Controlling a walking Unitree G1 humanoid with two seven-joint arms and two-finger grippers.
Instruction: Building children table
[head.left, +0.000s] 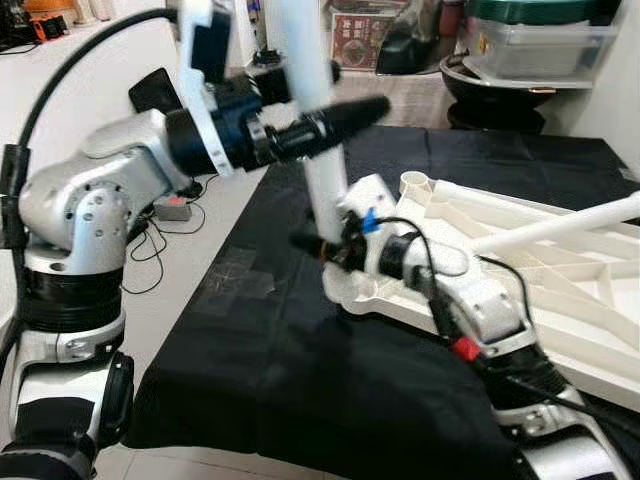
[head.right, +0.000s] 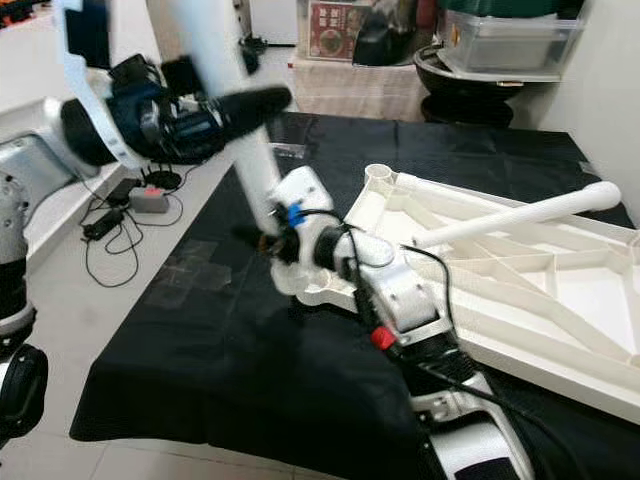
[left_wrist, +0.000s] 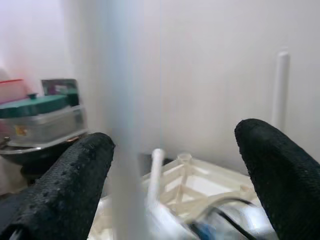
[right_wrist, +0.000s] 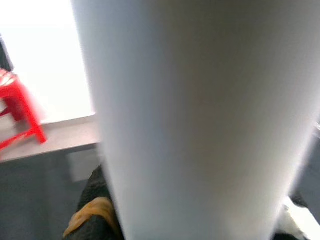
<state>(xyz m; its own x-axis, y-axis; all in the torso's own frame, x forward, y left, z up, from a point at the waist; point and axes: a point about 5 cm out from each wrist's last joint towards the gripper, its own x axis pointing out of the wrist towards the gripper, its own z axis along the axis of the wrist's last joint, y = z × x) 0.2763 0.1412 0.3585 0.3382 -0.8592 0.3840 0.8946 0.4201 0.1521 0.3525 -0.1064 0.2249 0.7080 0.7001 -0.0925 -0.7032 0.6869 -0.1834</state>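
Two table legs matter at this moment: the long white plastic tube leg (head.left: 322, 170) I hold upright over the near corner of the upturned white ribbed plastic table panel (head.left: 545, 270), and a second white tube leg (head.right: 520, 218) lying loose across the panel's ribs. The panel lies underside-up on the black cloth covering the tabletop (head.left: 260, 340).

I judge the upright leg light, rigid and hollow, with a smooth, slippery skin, so it may twist or slide in a loose hold. Low down near the socket is the place to steer it; higher up is the place to steady it against tipping.

My right gripper (head.left: 312, 246) sits low at the leg's base beside the corner socket, and the wrist view is filled by the side of the tube, so I judge its jaws clamped around the leg. My left gripper (head.left: 330, 118) is higher up; its textured black fingers (left_wrist: 75, 175) stand apart on either side of the leg without pressing on it.

Whether the leg's foot is actually in the socket is hidden behind my right wrist. The leg's top is cut off by the frame, and motion blur smears the left gripper. An empty round socket (head.left: 414, 182) shows at the panel's far corner.
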